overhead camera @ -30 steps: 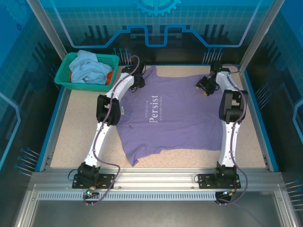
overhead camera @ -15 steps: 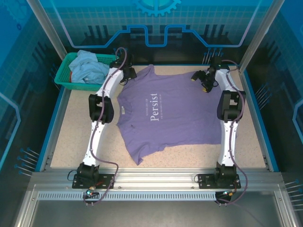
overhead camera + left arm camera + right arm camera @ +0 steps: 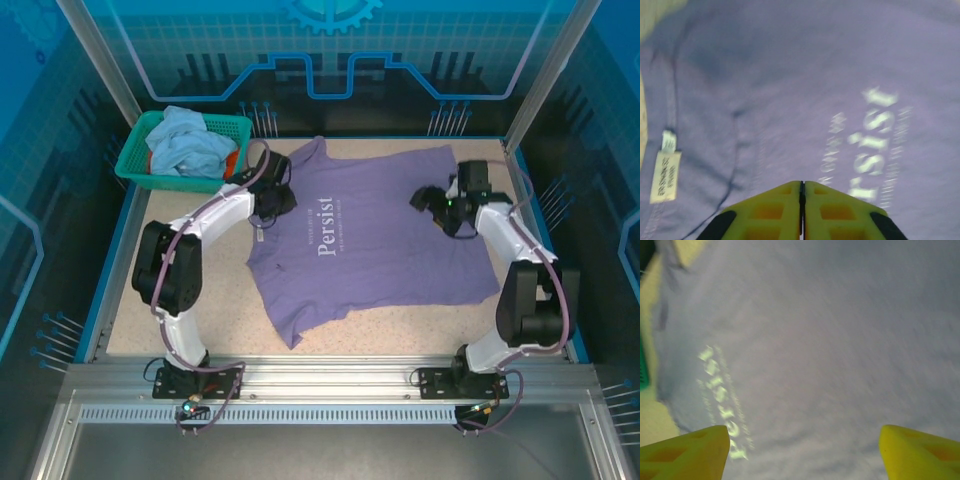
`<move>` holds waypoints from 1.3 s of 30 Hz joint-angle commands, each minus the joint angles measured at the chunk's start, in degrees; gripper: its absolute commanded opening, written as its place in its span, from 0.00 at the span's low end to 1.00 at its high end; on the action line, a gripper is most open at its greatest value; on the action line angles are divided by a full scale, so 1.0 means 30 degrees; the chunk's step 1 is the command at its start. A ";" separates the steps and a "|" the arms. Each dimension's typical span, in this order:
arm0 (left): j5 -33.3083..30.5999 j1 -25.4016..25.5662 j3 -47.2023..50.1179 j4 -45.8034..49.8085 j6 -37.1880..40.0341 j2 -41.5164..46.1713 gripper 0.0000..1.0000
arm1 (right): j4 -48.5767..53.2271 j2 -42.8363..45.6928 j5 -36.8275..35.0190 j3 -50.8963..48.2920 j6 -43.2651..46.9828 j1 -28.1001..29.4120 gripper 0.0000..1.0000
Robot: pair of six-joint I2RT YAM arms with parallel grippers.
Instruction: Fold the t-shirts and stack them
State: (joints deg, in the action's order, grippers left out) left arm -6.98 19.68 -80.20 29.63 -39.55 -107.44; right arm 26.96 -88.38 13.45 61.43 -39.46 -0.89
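yellow fingers (image 3: 775, 212) of my left pincer (image 3: 802, 186) are pressed flat together with one thin seam between them, closed above the lavender t-shirt (image 3: 380, 240) just beside its white lettering (image 3: 875, 145); whether the tips touch the cloth i cannot tell. a small white label (image 3: 664, 170) lies on the cloth at the left of that wrist view, next to a stitched seam. my right pincer (image 3: 802, 432) stands wide open, its two yellow fingers far apart at the lower corners of its own wrist view, with purple cloth spread under the gap and the lettering off to the left. seen from above, the left pincer is at the collar end of the shirt and the right pincer is over the hem end, the lettering between them. the shirt lies spread out, front up, on the speckled bench (image 3: 150, 290), one sleeve towards the far edge and one towards the near edge. at the far left corner stands a teal basket (image 3: 135, 170), near the far sleeve, holding a heaped light-blue t-shirt (image 3: 185, 145) with an orange t-shirt (image 3: 232, 160) showing at its right side.
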 commanded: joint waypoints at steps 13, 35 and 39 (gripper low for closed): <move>-0.2003 -0.0195 -0.4488 0.2744 0.0182 -0.7141 0.08 | 0.1447 0.7677 -0.2895 -0.7724 -0.0707 -0.2449 0.84; -0.0332 -0.0492 -0.1802 0.2472 -0.0185 0.0972 0.59 | 0.7221 0.9436 -0.3666 -0.8140 -0.0073 -0.7611 0.77; 0.0258 0.0501 0.3639 0.1406 -0.0923 0.5678 0.54 | 0.7051 0.9277 -0.2857 -0.8646 0.0109 -0.7788 0.74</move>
State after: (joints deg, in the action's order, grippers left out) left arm -8.67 19.18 -77.17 35.94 -39.99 -96.90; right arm 45.43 -60.29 3.81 37.04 -40.01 -23.03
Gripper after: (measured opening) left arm 0.552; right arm 0.741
